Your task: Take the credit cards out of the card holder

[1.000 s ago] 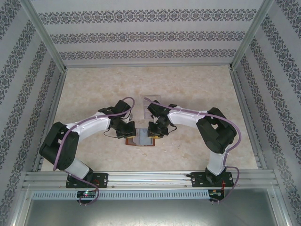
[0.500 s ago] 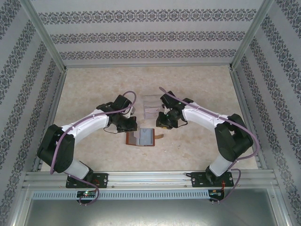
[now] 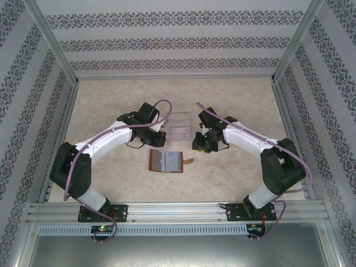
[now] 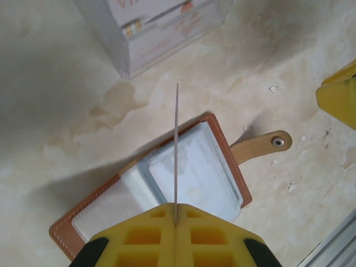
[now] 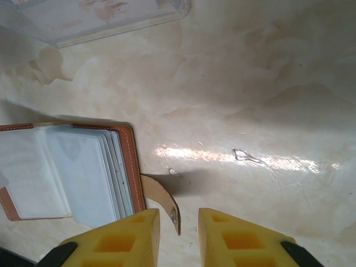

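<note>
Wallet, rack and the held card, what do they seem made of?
Wallet: probably leather, matte brown, stitched edge, with translucent plastic-looking sleeves. Rack: clear hard plastic, shiny, see-through. Card in the left claw: likely stiff plastic, since it stays straight edge-on.

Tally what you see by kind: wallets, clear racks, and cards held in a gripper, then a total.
Wallet: 1
Clear rack: 1
Card pinched in the left gripper: 1
Total: 3
</note>
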